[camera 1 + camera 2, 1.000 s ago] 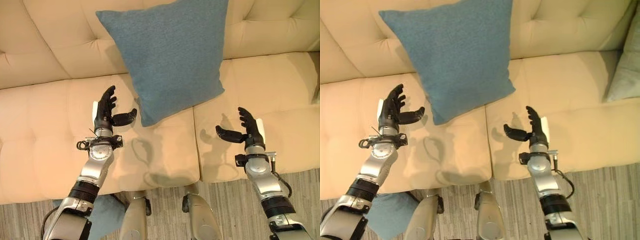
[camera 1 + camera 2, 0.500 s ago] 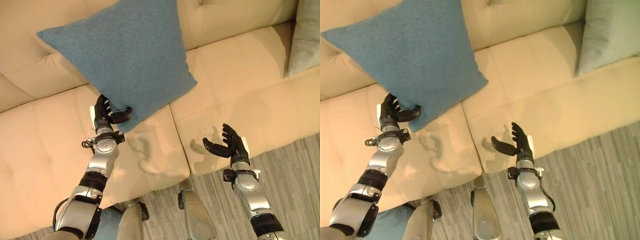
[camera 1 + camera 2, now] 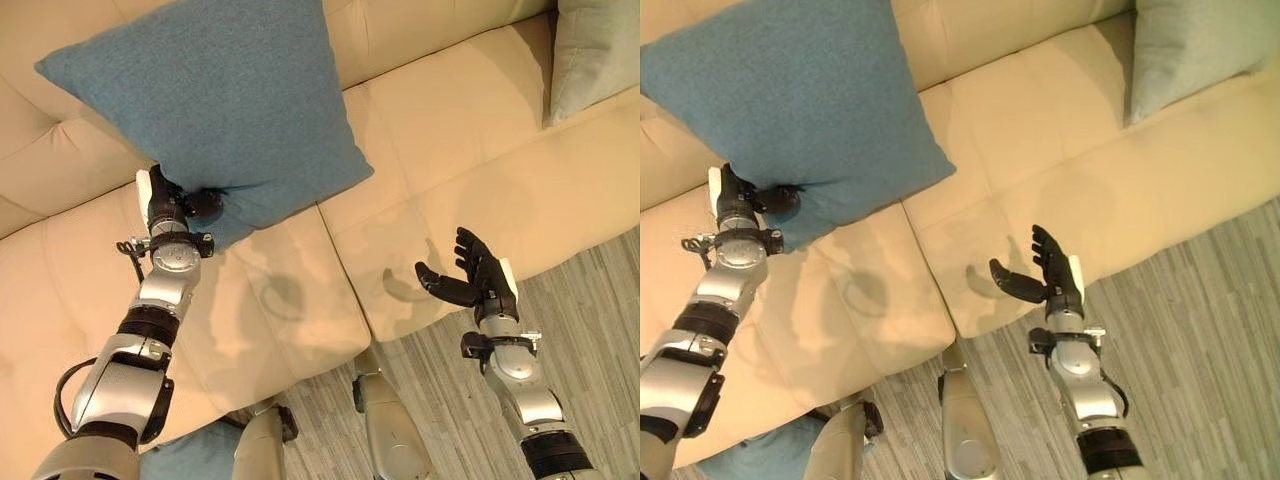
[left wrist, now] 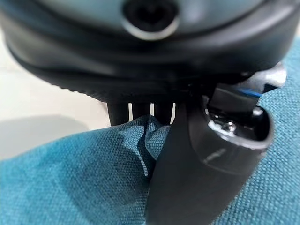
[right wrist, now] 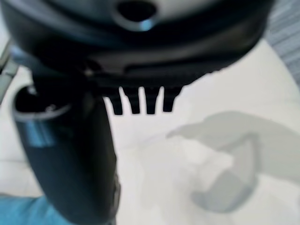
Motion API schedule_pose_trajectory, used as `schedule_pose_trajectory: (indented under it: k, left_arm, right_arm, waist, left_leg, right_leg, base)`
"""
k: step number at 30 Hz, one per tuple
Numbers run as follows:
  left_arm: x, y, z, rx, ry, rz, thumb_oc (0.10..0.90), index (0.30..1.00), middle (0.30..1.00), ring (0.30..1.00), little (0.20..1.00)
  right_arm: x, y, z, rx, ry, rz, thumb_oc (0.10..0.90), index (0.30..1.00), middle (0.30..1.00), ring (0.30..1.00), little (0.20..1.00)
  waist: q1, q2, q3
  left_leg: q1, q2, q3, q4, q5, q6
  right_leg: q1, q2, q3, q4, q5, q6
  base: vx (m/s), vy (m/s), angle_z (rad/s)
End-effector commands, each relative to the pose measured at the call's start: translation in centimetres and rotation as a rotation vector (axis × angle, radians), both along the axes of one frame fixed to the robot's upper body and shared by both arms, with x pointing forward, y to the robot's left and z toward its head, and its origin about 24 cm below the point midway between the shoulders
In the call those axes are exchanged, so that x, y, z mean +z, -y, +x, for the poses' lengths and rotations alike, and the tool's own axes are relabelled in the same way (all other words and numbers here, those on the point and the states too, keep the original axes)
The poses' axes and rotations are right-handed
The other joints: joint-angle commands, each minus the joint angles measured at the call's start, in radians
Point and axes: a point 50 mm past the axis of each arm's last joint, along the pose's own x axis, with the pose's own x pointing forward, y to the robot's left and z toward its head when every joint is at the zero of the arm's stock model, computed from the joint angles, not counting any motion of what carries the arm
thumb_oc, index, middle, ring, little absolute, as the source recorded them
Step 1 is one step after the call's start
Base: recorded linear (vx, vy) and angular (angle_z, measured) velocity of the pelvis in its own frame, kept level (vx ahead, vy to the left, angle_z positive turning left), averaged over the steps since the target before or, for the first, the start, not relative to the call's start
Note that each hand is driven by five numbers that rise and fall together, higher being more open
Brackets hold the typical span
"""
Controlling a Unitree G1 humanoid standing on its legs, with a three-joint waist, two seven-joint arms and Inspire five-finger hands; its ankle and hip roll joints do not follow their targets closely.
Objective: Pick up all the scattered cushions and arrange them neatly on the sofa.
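Cushion, blue (image 3: pixel 215 100): leaning on sofa (image 3: pixel 450 150) backrest, at about 11 o'clock in the eye views, lower edge on the seat. L hand (image 3: pixel 168 203) now clamped on its lower corner; wrist view shows fabric bunched between thumb and fingers (image 4: pixel 140 112). 1 s ago L hand was apart from the cushion, fingers spread, hovering over the seat; 0.5 s ago it had reached the corner; now the pinch is closed. Camera has also swung since then, so the whole scene sits shifted and the cushion looks more tilted; can't tell how much the cushion itself moved.

R hand (image 3: pixel 1045 275) at approx 4 o'clock, over the seat front edge, fingers spread and apart, holding nothing, well apart from the blue cushion. Was open 1 s ago too, no change.

Grey cushion (image 3: pixel 590 50) at 1 o'clock, propped in the sofa's far corner. Another blue cushion (image 3: pixel 195 455) on floor (image 3: pixel 580 300) at 7 o'clock, partly hidden.

Meaning: grasp is done, so prob the step in hand is shifting or straightening the blue cushion along the backrest. One-corner pinch could let it swing or slip. Floor cushion not yet picked up, so task is part done.
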Motion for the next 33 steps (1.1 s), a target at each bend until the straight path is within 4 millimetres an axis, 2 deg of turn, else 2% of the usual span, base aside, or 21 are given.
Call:
schedule_pose_trajectory:
  k: [1,3,4,5,6,11,13,16,20,22,23,24,28,29,30,31,32,33]
  left_arm:
    - [8.9,0.2,0.7,0.010,0.297,0.146,0.400,0.300,0.300,0.300,0.300]
    - [8.9,0.6,0.7,-0.005,0.291,0.178,0.400,0.300,0.300,0.300,0.300]
    - [8.7,0.7,0.8,-0.009,0.281,0.195,0.419,0.328,0.328,0.328,0.328]
    - [8.5,0.9,0.9,-0.012,0.271,0.205,0.667,0.700,0.700,0.700,0.700]
    - [8.6,0.8,1.0,-0.009,0.262,0.219,0.800,0.900,0.900,0.900,0.900]
    - [9.6,0.1,1.1,0.028,0.262,0.247,0.800,0.900,0.900,0.900,0.900]
    - [10.8,-0.2,1.0,0.037,0.296,0.241,0.800,0.900,0.900,0.900,0.900]
    - [10.9,-0.2,0.9,0.028,0.303,0.234,0.800,0.900,0.900,0.900,0.900]
    - [8.9,-0.6,0.6,-0.025,0.247,0.212,0.800,0.900,0.900,0.900,0.900]
    - [7.3,-1.3,0.3,-0.011,0.209,0.179,0.800,0.900,0.900,0.900,0.900]
    - [5.7,-2.0,0.0,0.008,0.180,0.135,0.800,0.900,0.900,0.900,0.900]
    - [5.7,-2.0,0.0,0.008,0.180,0.135,0.800,0.900,0.900,0.900,0.900]
    - [2.0,-3.3,-1.6,0.031,0.128,0.057,0.800,0.900,0.900,0.900,0.900]
    - [2.0,-3.3,-1.7,0.032,0.127,0.057,0.800,0.900,0.900,0.900,0.900]
    - [-0.5,-3.6,-2.7,0.023,0.095,-0.017,0.800,0.900,0.900,0.900,0.900]
    - [-0.5,-3.6,-2.7,0.024,0.094,-0.018,0.800,0.900,0.900,0.900,0.900]
    - [-2.5,-3.6,-3.8,0.003,0.062,-0.047,0.800,0.900,0.900,0.900,0.900]
    - [-2.5,-3.6,-3.9,0.004,0.061,-0.047,0.800,0.900,0.900,0.900,0.900]
  right_arm:
    - [2.5,1.4,-1.0,0.001,0.144,-0.054,0.800,0.900,0.900,0.900,0.900]
    - [3.0,1.9,-0.8,-0.013,0.160,-0.059,0.800,0.900,0.900,0.900,0.900]
    - [3.3,1.9,-0.8,-0.013,0.173,-0.053,0.800,0.900,0.900,0.900,0.900]
    - [3.5,2.0,-0.7,-0.013,0.180,-0.054,0.800,0.900,0.900,0.900,0.900]
    - [3.6,2.1,-0.7,-0.013,0.188,-0.054,0.800,0.900,0.900,0.900,0.900]
    - [4.0,2.2,-0.6,-0.003,0.196,-0.064,0.800,0.900,0.900,0.900,0.900]
    - [3.7,2.0,-0.7,0.007,0.184,-0.074,0.800,0.900,0.900,0.900,0.900]
    - [3.3,1.8,-0.8,0.014,0.170,-0.070,0.800,0.900,0.900,0.900,0.900]
    - [2.2,1.3,-1.1,0.033,0.122,-0.055,0.800,0.900,0.900,0.900,0.900]
    - [1.6,0.8,-1.3,0.054,0.090,-0.064,0.800,0.900,0.900,0.900,0.900]
    - [0.9,0.6,-1.6,0.065,0.058,-0.072,0.800,0.900,0.900,0.900,0.900]
    - [0.9,0.6,-1.6,0.066,0.057,-0.072,0.800,0.900,0.900,0.900,0.900]
    - [-0.3,0.2,-2.4,0.082,0.003,-0.074,0.800,0.900,0.900,0.900,0.900]
    - [-0.3,0.2,-2.4,0.082,0.002,-0.074,0.800,0.900,0.900,0.900,0.900]
    - [-0.8,0.3,-2.8,0.076,-0.025,-0.073,0.800,0.900,0.900,0.900,0.900]
    - [-0.8,0.3,-2.8,0.076,-0.025,-0.073,0.800,0.900,0.900,0.900,0.900]
    - [-1.4,0.6,-3.1,0.068,-0.056,-0.077,0.800,0.900,0.900,0.900,0.900]
    - [-1.4,0.6,-3.1,0.068,-0.056,-0.077,0.800,0.900,0.900,0.900,0.900]
  waist:
    - [0.001,0.017,-0.109]
    - [0.003,0.017,-0.105]
    - [0.004,0.016,-0.104]
    - [0.005,0.016,-0.104]
    - [0.005,0.015,-0.104]
    - [0.001,0.009,-0.100]
    - [-0.001,0.005,-0.098]
    - [0.001,0.006,-0.098]
    - [0.015,0.012,-0.103]
    - [0.021,0.015,-0.110]
    - [0.027,0.015,-0.116]
    - [0.026,0.015,-0.116]
    - [0.048,0.017,-0.131]
    - [0.047,0.017,-0.131]
    - [0.060,0.019,-0.140]
    - [0.059,0.019,-0.140]
    - [0.071,0.021,-0.149]
    - [0.070,0.022,-0.149]
  left_leg:
    - [0.020,-0.025,-0.044,0.005,-0.111,0.000]
    - [0.020,-0.026,-0.049,0.005,-0.109,0.000]
    - [0.021,-0.026,-0.050,0.005,-0.109,0.000]
    - [0.021,-0.026,-0.053,0.005,-0.109,0.000]
    - [0.021,-0.026,-0.054,0.005,-0.109,0.000]
    - [0.021,-0.026,-0.054,0.005,-0.109,-0.001]
    - [0.019,-0.025,-0.057,0.005,-0.109,-0.001]
    - [0.023,-0.025,-0.058,0.005,-0.109,-0.001]
    - [0.044,-0.025,-0.061,0.005,-0.108,-0.001]
    - [0.055,-0.024,-0.061,0.005,-0.108,-0.003]
    - [0.065,-0.024,-0.064,0.005,-0.110,-0.004]
    - [0.066,-0.024,-0.064,0.005,-0.110,-0.004]
    - [0.098,-0.020,-0.070,0.005,-0.109,-0.011]
    - [0.099,-0.020,-0.071,0.005,-0.110,-0.011]
    - [0.117,-0.017,-0.079,0.005,-0.108,-0.014]
    - [0.118,-0.017,-0.079,0.005,-0.108,-0.014]
    - [0.134,-0.015,-0.086,0.005,-0.106,-0.018]
    - [0.135,-0.015,-0.086,0.005,-0.106,-0.018]
  right_leg:
    - [-0.003,0.053,-0.054,0.144,-0.240,0.012]
    - [0.003,0.054,-0.058,0.141,-0.240,0.011]
    - [0.005,0.054,-0.058,0.141,-0.241,0.011]
    - [0.006,0.054,-0.058,0.140,-0.241,0.011]
    - [0.007,0.054,-0.059,0.140,-0.241,0.010]
    - [0.003,0.055,-0.059,0.146,-0.243,0.010]
    - [0.001,0.055,-0.060,0.149,-0.243,0.010]
    - [0.005,0.055,-0.061,0.149,-0.242,0.010]
    - [0.023,0.055,-0.061,0.162,-0.255,0.005]
    - [0.034,0.056,-0.064,0.171,-0.264,0.004]
    - [0.044,0.058,-0.067,0.178,-0.272,0.001]
    - [0.044,0.058,-0.067,0.178,-0.272,0.001]
    - [0.086,0.059,-0.086,0.185,-0.289,-0.006]
    - [0.088,0.059,-0.086,0.184,-0.289,-0.006]
    - [0.115,0.060,-0.095,0.185,-0.298,-0.009]
    - [0.116,0.060,-0.096,0.184,-0.298,-0.009]
    - [0.138,0.063,-0.105,0.185,-0.305,-0.013]
    - [0.139,0.063,-0.105,0.185,-0.306,-0.013]
  base:
    - [0.00,0.000,0.00]
    - [0.00,-0.018,0.03]
    - [0.00,0.000,0.00]
    - [0.00,0.000,0.00]
    - [0.00,0.001,0.04]
    - [-0.01,0.003,0.07]
    - [0.00,0.000,0.00]
    - [0.00,0.000,0.00]
    - [0.00,0.000,0.00]
    - [0.00,0.000,0.00]
    - [0.00,0.000,0.00]
    - [0.01,-0.018,0.04]
    - [0.01,-0.021,0.05]
    - [0.01,-0.029,0.09]
    - [0.01,-0.019,0.12]
    - [0.00,-0.042,0.19]
    - [-0.01,-0.023,0.15]
    - [-0.03,-0.042,0.19]
